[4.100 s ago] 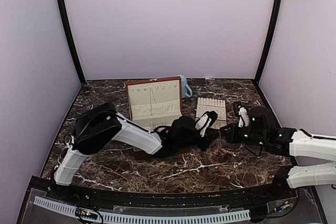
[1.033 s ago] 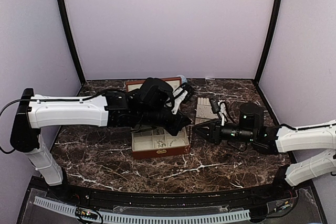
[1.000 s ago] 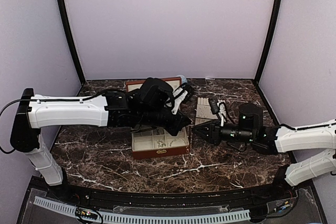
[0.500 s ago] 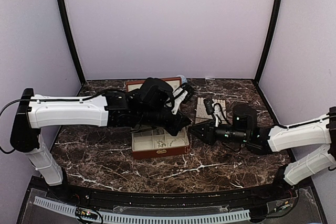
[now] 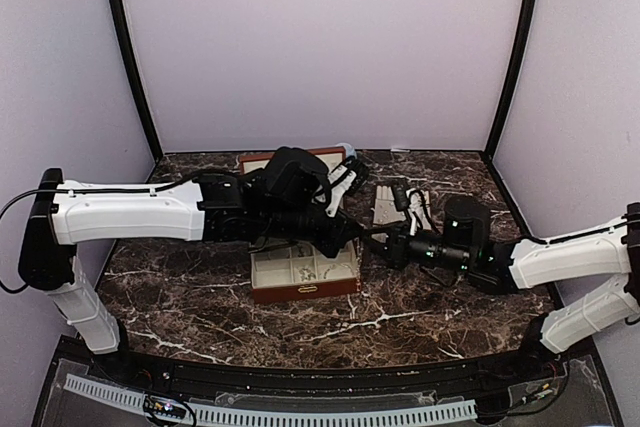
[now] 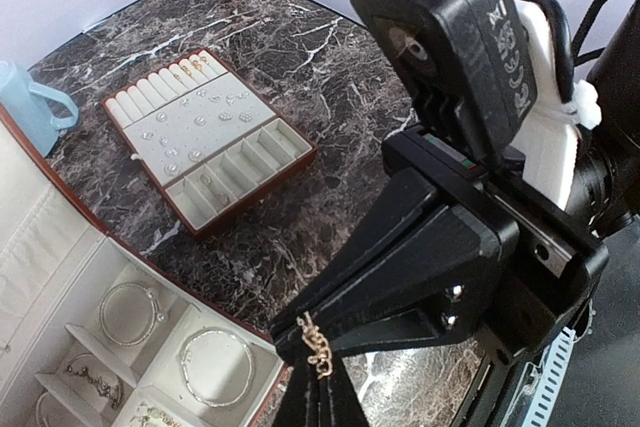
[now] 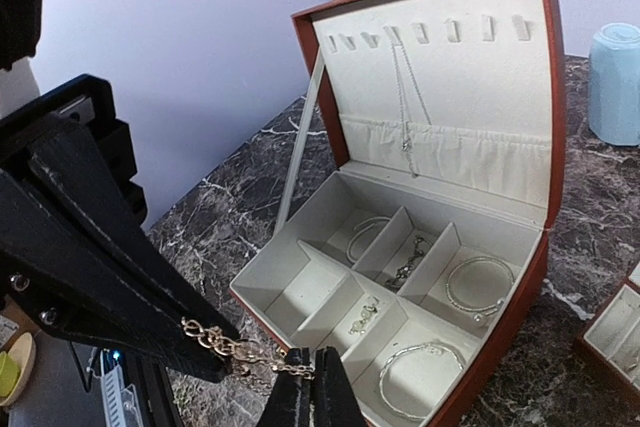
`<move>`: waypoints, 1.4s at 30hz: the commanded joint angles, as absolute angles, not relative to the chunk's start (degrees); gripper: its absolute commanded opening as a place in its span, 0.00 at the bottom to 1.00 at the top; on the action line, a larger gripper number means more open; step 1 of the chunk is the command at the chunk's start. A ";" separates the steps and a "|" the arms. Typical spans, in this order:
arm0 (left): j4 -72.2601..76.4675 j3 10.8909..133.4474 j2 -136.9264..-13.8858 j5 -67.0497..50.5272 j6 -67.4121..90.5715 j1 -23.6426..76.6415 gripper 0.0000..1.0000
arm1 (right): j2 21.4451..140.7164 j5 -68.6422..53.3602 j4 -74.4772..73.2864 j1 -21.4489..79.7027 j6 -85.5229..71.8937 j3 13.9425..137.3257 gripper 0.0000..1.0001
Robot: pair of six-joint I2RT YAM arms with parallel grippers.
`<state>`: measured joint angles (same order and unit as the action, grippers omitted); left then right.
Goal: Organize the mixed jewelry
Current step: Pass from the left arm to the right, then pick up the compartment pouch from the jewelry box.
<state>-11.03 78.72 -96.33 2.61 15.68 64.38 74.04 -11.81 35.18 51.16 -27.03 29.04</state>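
A long gold chain [image 7: 241,350] hangs down from both gripper tips, above the table between the open box and the tray. My right gripper [image 7: 308,357] is shut on one end. The left gripper [image 6: 316,362] is shut on the chain near the right gripper. In the top view the left gripper [image 5: 352,232] and right gripper [image 5: 378,244] meet tip to tip. Tiny silvery pieces of the mixed jewelry [image 6: 200,122] lie on the cream slotted tray [image 6: 283,143]. Silvery bracelets [image 7: 478,283] rest in the box compartments.
The reddish-brown cream-lined box [image 7: 535,147] stands open, lid upright, with a thin necklace hanging inside the lid; in the top view the box [image 5: 300,290] lies under the left arm. A blue mug [image 6: 30,107] stands behind the box.
The right gripper has moved left to meet the left gripper and closed on the chain. The left arm has moved up and across and shut on the chain.
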 commanded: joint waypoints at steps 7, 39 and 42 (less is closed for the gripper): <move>-9.48 77.27 -90.11 5.34 12.16 61.39 0.00 | 69.52 1.64 20.63 51.50 -25.99 41.34 0.00; 29.21 44.00 -83.86 4.15 -21.42 42.19 0.72 | 92.59 8.90 -1.59 51.41 -20.01 78.84 0.00; 34.83 41.93 -86.52 5.85 -24.45 41.28 0.75 | 92.72 8.92 -2.05 51.35 -19.56 79.78 0.00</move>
